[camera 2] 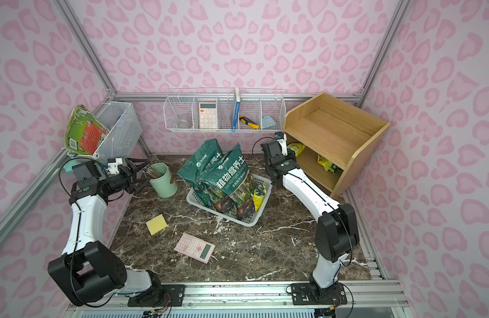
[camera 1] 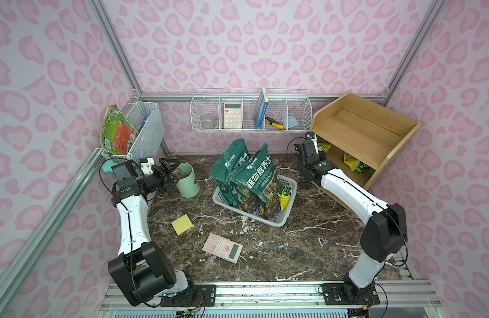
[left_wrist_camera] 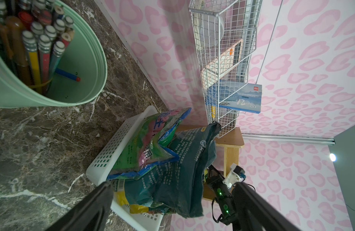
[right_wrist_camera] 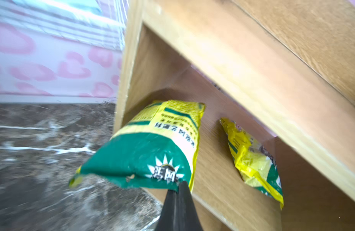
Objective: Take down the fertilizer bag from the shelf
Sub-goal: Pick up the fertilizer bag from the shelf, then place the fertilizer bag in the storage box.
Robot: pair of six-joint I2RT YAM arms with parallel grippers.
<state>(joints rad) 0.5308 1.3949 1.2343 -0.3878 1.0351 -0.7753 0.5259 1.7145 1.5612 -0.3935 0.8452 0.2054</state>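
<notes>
The right gripper (right_wrist_camera: 177, 187) is pinched shut on the green end seam of the fertilizer bag (right_wrist_camera: 152, 140). The bag lies in the middle compartment of the shelf (right_wrist_camera: 252, 60), close to the side panel, and its near end juts past the front edge of the board. The hold is thin and sits toward one corner, so the bag will likely sag and twist. The pull should be slow and straight out, lifting only a little, so the seam neither slips nor tears and the bag clears the panel and the board above. A second bag (right_wrist_camera: 252, 160) lies deeper on the same board, beside the first but apart from it, and should not get dragged along. The basket, which already holds a similar bag, looks like the landing spot. The basket (camera 1: 278, 223) with its tall green bags (camera 1: 258, 176) stands near the arm's path, so a wide swing could knock them over. The left gripper (camera 1: 173, 176) hangs with its jaws apart by the cup (camera 1: 189, 184) of pencils, well clear. The notepad (camera 1: 182, 224), calculator (camera 1: 222, 247) and the wire rack (camera 1: 196, 110) on the far wall are out of the way.
</notes>
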